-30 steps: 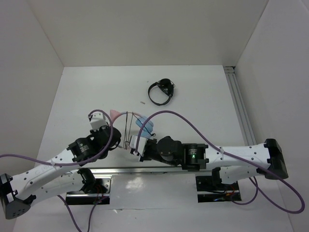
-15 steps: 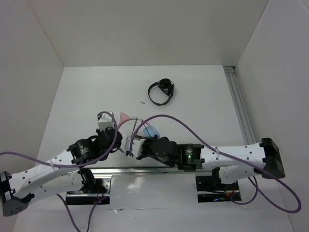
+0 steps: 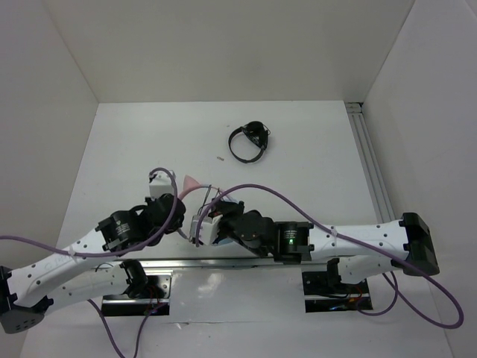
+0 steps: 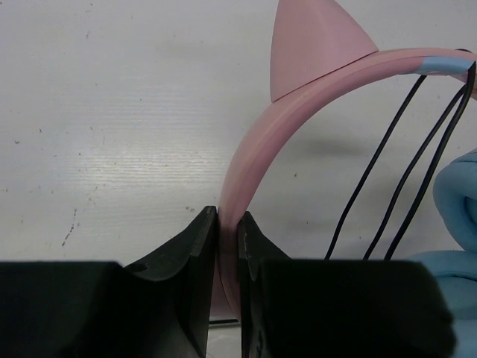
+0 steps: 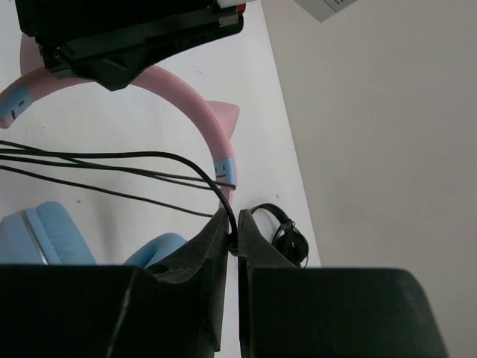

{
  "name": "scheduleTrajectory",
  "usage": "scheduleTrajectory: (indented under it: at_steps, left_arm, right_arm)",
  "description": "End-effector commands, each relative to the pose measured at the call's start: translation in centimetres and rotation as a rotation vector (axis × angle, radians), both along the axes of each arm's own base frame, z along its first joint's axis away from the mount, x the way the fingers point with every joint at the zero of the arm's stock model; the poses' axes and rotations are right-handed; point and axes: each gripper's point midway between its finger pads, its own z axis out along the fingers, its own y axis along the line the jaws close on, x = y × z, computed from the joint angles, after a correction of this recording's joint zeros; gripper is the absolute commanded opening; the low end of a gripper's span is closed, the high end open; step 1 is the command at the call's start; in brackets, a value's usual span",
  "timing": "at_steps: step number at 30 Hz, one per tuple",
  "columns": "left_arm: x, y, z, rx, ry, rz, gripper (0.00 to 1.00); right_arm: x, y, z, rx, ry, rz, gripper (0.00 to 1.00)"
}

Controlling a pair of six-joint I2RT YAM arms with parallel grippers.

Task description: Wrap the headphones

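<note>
My left gripper (image 4: 227, 224) has its two black fingers pressed onto the pink headband of the headphones (image 4: 257, 142), one on each face of the band, with no gap showing. From that pinch the band arcs up towards 1 o'clock. One pink cat ear (image 4: 317, 41) stands on it at 1 o'clock. Three strands of the thin black cable (image 4: 373, 179) drop from the band's light blue end at 2 o'clock. A light blue earcup (image 4: 458, 194) shows at 3 o'clock.

My right gripper (image 5: 232, 231) is nearly closed, and its fingertips nip the cable where it bends down between them. From there the strands run off towards 9 o'clock, across the white table (image 5: 134, 119). In that wrist view the headband curves overhead from 10 to 12 o'clock, with the left gripper's dark block clamped on it at 11 o'clock. The blue earcups lie low at 8 o'clock.

From above, the headphones sit between my two wrists, at about 7 o'clock from the table's middle, close to the near edge. The small black headphones (image 3: 250, 142) lie well apart, at 1 o'clock from them.

A white tag (image 5: 335, 6) at the top edge of the right wrist view carries print too small and cropped to read. A green light (image 3: 291, 240) glows on my right arm.
</note>
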Motion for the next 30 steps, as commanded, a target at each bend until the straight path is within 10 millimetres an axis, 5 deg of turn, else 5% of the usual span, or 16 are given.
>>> scheduleTrajectory:
  at_steps: [1, 23, 30]
  left_arm:
    - [0.4, -1.6, 2.3, -0.046, -0.018, -0.050, 0.00]
    - [-1.4, -2.1, 6.1, 0.025, -0.079, -0.353, 0.00]
    - [-1.1, 0.3, 7.3, 0.054, -0.110, -0.255, 0.00]
  right_arm:
    - [1.1, 0.4, 2.4, 0.029, -0.086, -0.021, 0.00]
    - [6.9, -1.3, 2.3, 0.078, -0.026, -0.002, 0.00]
    - [7.4, -2.4, 3.7, 0.128, -0.024, -0.016, 0.00]
